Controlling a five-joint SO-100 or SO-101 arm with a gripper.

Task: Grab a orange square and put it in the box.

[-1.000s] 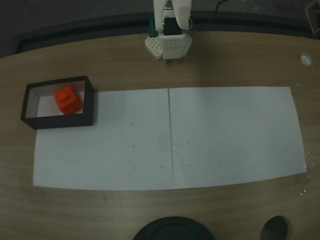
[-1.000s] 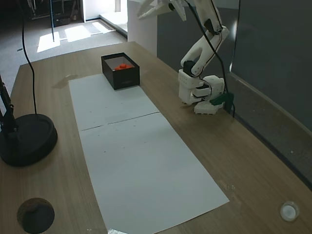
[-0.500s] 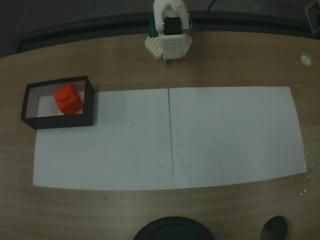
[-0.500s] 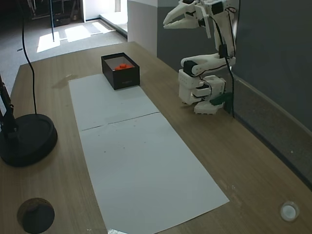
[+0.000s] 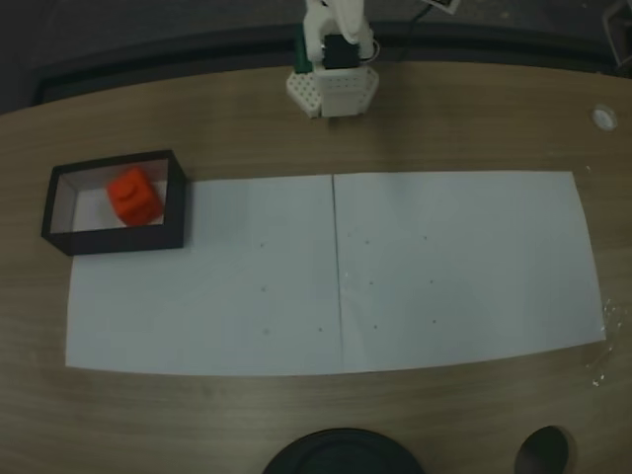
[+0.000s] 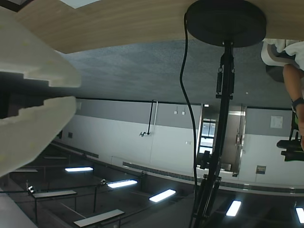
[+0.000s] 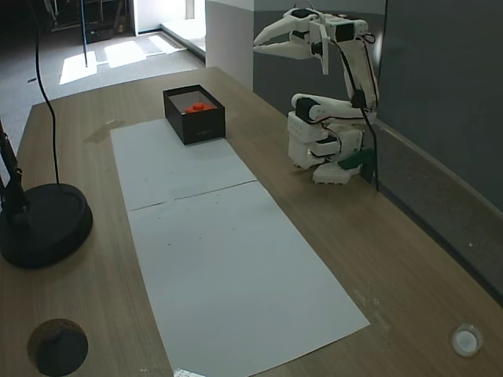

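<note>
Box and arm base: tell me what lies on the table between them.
Bare wood only. In a fixed view, nothing lies between the box holding the orange square and the arm base.

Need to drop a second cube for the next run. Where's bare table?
The white paper is bare from the box rightward. Crowded: the box holding the orange square, the arm base, the black round stand.

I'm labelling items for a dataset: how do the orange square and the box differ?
The orange square is small, bright orange-red and solid; the box is several times wider, black-walled, pale inside and open-topped. The square lies inside the box, which rests partly on the white paper. Both have straight, squared sides.
</note>
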